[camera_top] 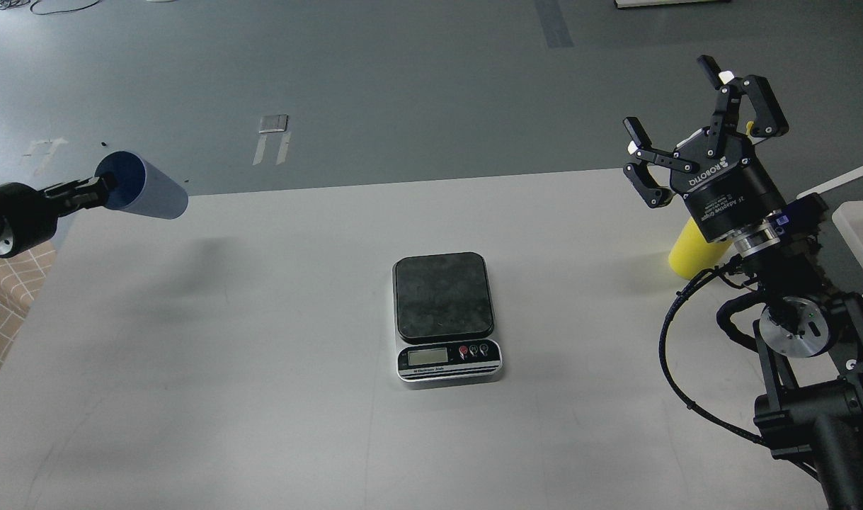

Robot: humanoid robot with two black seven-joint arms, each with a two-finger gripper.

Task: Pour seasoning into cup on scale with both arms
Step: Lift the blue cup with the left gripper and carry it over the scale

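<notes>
Cup (146,187) held on its side above the table's (261,354) far left corner, left gripper (100,188) pinching its rim, mouth facing that gripper. Scale (444,315) sits mid-table, plate bare, well apart from both grippers. Right gripper (693,117) spread wide, holding nothing; yellow seasoning bottle (689,253) just below it, mostly hidden behind its wrist.

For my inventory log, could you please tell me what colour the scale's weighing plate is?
The scale's plate is dark, near-black with faint mottling; the head view shows it.
</notes>
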